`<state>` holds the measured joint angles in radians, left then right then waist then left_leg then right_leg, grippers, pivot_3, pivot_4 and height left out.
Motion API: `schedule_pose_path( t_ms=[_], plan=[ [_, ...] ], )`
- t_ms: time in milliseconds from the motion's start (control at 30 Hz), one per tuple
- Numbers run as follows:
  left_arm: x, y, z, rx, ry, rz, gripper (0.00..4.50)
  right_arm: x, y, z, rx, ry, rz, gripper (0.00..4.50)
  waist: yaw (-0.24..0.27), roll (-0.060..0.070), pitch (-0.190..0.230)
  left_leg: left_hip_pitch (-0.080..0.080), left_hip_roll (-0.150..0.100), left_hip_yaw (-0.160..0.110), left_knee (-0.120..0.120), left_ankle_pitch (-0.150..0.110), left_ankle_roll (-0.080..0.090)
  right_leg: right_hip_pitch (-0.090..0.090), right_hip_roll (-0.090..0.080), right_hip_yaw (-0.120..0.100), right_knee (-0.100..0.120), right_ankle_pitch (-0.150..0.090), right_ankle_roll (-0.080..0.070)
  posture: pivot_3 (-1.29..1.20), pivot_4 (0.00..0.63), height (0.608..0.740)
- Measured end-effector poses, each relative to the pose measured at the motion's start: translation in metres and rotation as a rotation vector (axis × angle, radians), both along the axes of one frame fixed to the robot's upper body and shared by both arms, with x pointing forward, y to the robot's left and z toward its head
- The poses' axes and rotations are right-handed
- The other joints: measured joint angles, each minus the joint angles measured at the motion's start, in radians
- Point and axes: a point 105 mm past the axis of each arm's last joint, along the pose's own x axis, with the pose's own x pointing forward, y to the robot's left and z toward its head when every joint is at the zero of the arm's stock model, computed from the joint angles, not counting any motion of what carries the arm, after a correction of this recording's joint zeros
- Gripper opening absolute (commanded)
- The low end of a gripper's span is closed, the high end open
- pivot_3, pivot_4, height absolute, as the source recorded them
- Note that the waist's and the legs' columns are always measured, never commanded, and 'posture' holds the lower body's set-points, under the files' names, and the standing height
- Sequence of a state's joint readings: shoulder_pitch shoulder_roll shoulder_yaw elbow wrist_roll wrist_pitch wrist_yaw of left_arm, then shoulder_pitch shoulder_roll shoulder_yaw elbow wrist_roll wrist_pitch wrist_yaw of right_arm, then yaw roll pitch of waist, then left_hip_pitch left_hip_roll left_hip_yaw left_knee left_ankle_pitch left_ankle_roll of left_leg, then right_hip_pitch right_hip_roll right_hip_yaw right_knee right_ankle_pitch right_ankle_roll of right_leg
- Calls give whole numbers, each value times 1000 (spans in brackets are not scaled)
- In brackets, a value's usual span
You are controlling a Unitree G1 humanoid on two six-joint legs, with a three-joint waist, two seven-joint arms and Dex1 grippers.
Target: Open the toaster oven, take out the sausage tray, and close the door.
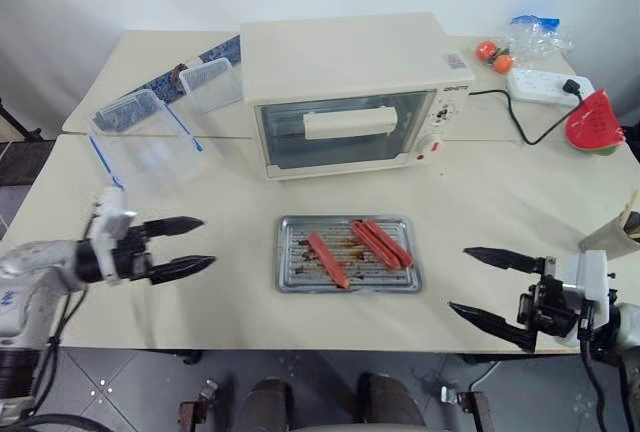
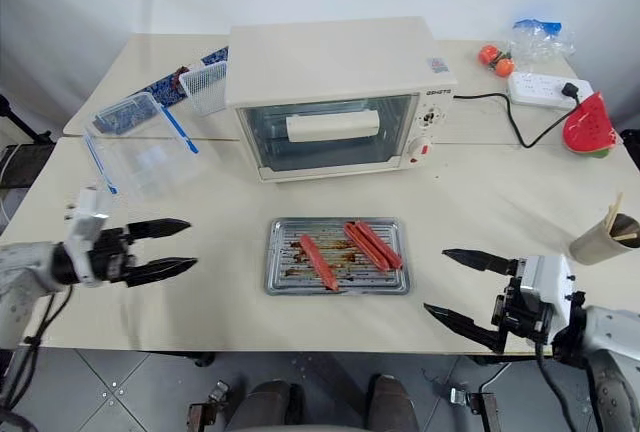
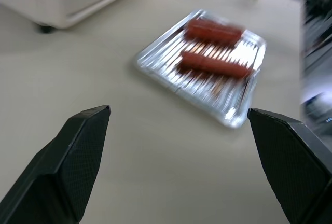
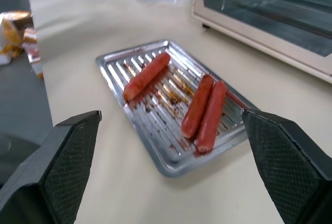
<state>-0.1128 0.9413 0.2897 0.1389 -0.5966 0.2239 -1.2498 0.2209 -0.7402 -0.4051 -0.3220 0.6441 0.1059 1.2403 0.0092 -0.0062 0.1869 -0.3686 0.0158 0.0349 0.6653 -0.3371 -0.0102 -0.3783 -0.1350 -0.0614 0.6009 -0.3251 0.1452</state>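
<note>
Sausage tray (image 1: 348, 254) lies lengthwise on the table, midway between left gripper (image 1: 190, 245) and right gripper (image 1: 478, 286), both spread, empty; oven door (image 1: 340, 130) shut.

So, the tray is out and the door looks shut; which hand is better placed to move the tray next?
Probably the right hand: it is open and lies closer to the near short edge of the sausage tray than the left hand, which is also open but farther off.
</note>
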Motion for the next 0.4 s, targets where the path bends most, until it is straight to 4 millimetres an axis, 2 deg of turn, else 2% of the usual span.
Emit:
schedule_pose_path(
  t_ms=[133, 200, 300, 400],
  plan=[
    [-10, 33, -1, 98, -120, 71, 4484, 0, -7, -1, -41, -26, 28, 4500, 4, 0, 0, 0, 0, 3, 0, -2, 3, 0, -3, -4, 0, 1, 2, 0, 150, 740],
    [-18, 43, 3, 122, -162, 98, 4484, 3, -11, 1, -55, -60, 26, 4500, 3, 0, 0, 1, 0, 4, 1, -3, 4, 0, -4, -8, 0, 2, 4, 0, 150, 740],
    [-24, 48, 6, 136, -202, 115, 4484, 6, -14, 10, -65, -119, 17, 4500, 5, 0, 0, 1, -1, 5, 1, -3, 5, 0, -7, -11, 1, 3, 5, 0, 150, 740],
    [-28, 41, 0, 100, -225, 117, 4484, 5, -14, 9, -72, -115, 28, 4500, 12, 0, 0, 1, -1, 5, 2, -4, 5, 0, -10, -15, 2, 3, 6, 0, 150, 740]
  ],
)
